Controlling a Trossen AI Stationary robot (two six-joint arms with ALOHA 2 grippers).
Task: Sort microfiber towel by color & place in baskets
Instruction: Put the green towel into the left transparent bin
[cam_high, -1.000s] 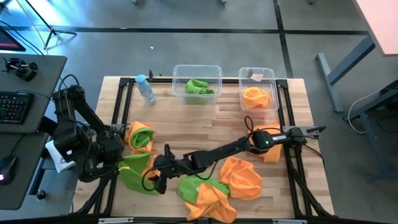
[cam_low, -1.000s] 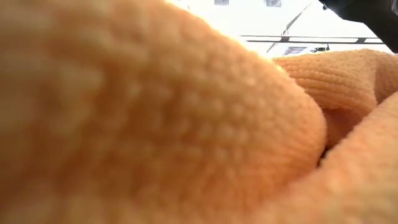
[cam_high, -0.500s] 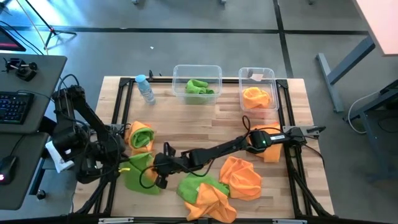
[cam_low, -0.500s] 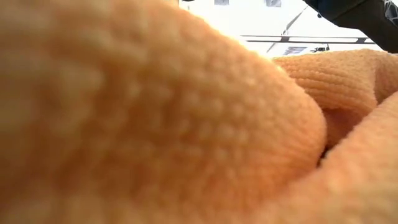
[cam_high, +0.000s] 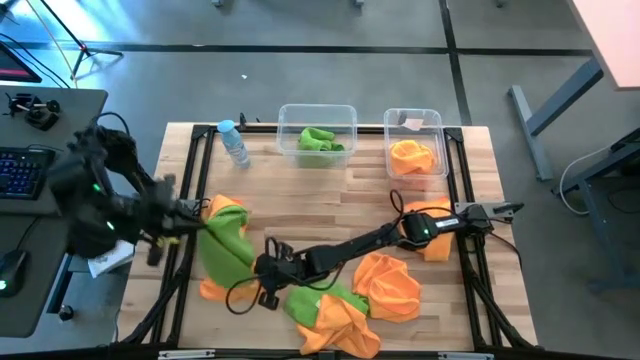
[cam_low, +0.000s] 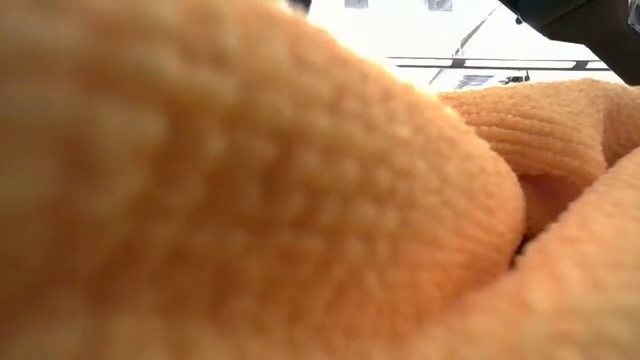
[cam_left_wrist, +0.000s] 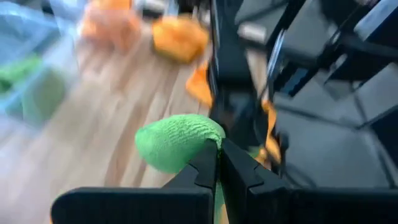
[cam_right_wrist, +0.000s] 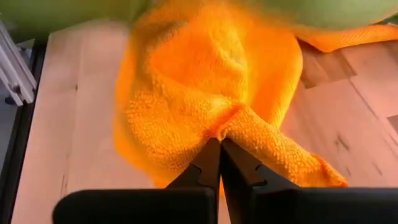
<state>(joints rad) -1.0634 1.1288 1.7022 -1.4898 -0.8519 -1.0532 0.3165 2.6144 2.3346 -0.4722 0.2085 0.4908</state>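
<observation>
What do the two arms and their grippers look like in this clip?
Both arms are black and jointed, with loose black cables. The left arm shows small green lights. Each gripper, the right gripper and the left gripper, has two slim black fingers.

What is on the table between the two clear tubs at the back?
Nothing. In the high view, only bare wooden tabletop shows between the wider tub, holding a green towel, and the narrower tub, holding an orange towel.
</observation>
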